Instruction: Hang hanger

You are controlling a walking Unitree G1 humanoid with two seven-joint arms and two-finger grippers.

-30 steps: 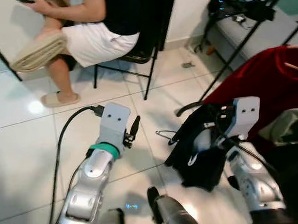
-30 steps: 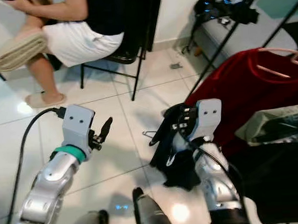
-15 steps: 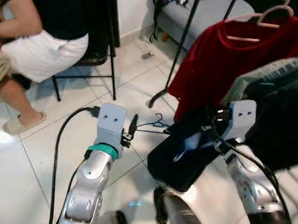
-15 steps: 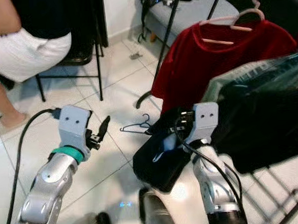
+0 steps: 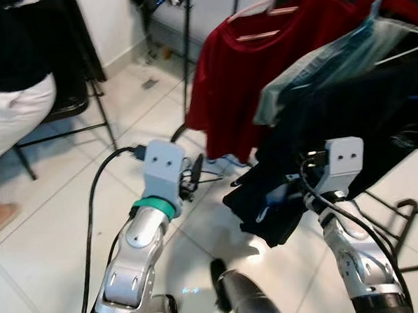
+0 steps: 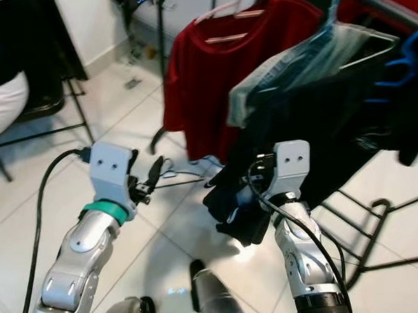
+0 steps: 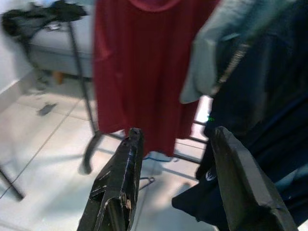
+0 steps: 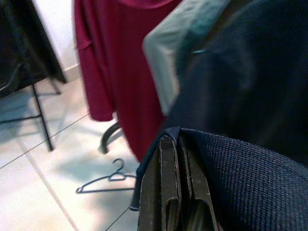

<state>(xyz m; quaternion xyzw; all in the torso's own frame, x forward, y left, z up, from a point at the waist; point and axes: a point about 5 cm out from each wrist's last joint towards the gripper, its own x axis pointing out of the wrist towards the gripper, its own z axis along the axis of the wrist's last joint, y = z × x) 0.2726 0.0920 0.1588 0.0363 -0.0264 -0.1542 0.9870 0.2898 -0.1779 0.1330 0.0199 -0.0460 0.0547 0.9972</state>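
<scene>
A Unitree G1 is facing a crowded clothes rack (image 6: 369,1), its right tool (image 8: 175,144) pinching a dark navy garment (image 5: 271,209) between closed fingers, while the left tool (image 7: 175,159) is hanging wide and empty. A bare wire hanger (image 8: 109,179) is lying on the tiled floor (image 5: 44,228) beneath a red T-shirt (image 5: 240,78). Judging by the scene, hanging it well means lifting the garment clear of its neighbours before hooking the rail. A small white mark on the garment is proving unreadable.
</scene>
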